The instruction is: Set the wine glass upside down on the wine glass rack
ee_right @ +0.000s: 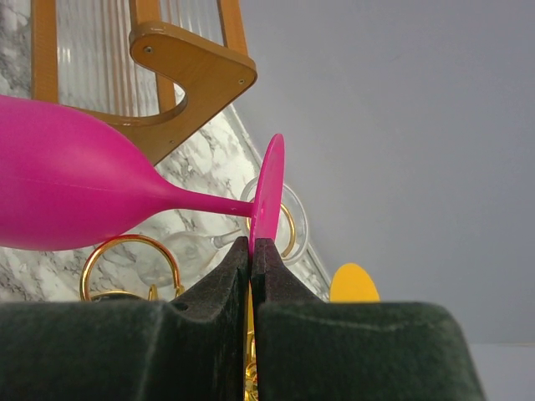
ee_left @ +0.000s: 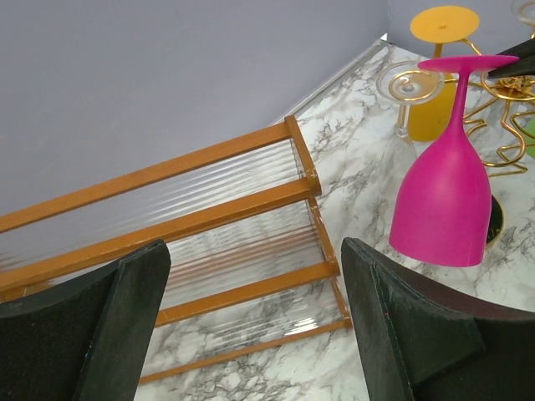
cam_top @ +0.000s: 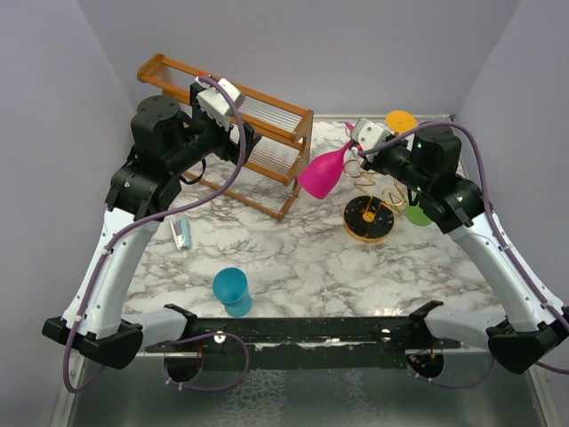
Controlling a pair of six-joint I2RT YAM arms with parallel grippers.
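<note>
A magenta wine glass (cam_top: 322, 173) hangs upside down in the air, tilted, just left of the gold wire wine glass rack (cam_top: 369, 216). My right gripper (cam_top: 355, 142) is shut on the rim of its foot. In the right wrist view the pads (ee_right: 238, 263) pinch the thin foot disc (ee_right: 269, 188), with the bowl (ee_right: 67, 192) pointing left above a gold loop (ee_right: 125, 251). My left gripper (ee_left: 255, 322) stands open and holds nothing above the wooden shelf (ee_left: 209, 213). From there the magenta glass (ee_left: 443, 200) shows at the right, apart from the left gripper's fingers.
A brown slatted shelf (cam_top: 244, 124) stands at the back left. A yellow glass (cam_top: 400, 120) and a clear glass (ee_left: 410, 83) hang by the rack, with a green object (cam_top: 419, 216) to the right of it. A teal glass (cam_top: 232, 290) stands near the front, and a small grey object (cam_top: 181, 233) lies to its left.
</note>
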